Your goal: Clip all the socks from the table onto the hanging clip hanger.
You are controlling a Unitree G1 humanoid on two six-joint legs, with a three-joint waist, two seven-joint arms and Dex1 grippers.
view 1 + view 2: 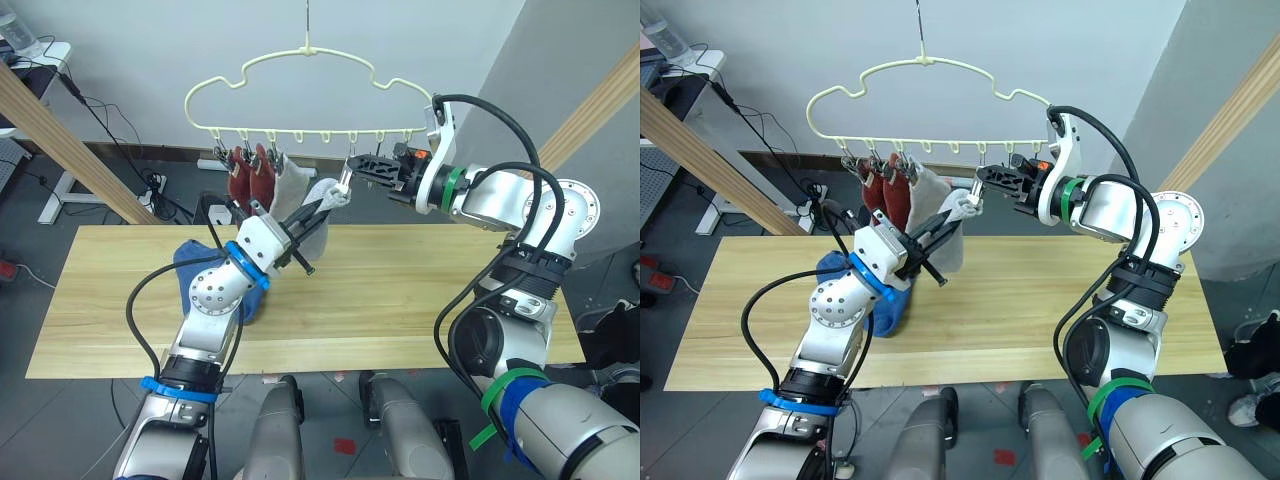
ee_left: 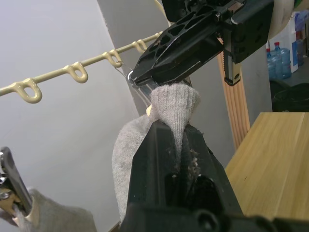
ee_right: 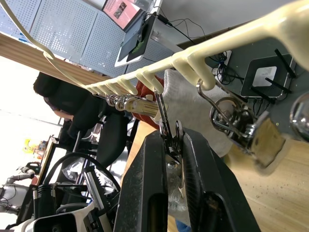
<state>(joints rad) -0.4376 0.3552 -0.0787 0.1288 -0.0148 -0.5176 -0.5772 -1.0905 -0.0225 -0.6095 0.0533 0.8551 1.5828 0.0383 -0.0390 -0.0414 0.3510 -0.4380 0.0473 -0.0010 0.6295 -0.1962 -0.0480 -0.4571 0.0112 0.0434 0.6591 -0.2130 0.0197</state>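
The grey sock (image 2: 169,104) was soft knitted cloth, a bit fuzzy, with lint left on the left tool (image 2: 176,140). Both tools were matt black plastic; the right tool (image 3: 170,140) squeezed a shiny metal clip (image 3: 163,116). The clip hanger (image 1: 300,75) looked smooth, pale and a little glossy. The table (image 1: 400,300) was light wood with fine grain lines, smooth and dull. The red socks (image 1: 250,172) looked like soft cloth.

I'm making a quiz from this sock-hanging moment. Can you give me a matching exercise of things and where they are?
Things:
1. rust red socks
2. blue socks
3. grey sock at the fingertips
4. metal clip

Places:
A. pinched in the left gripper
B. lying on the table
C. squeezed by the right gripper
D. hanging from the clip hanger

Pairs: 1-D, 2-B, 3-A, 4-C
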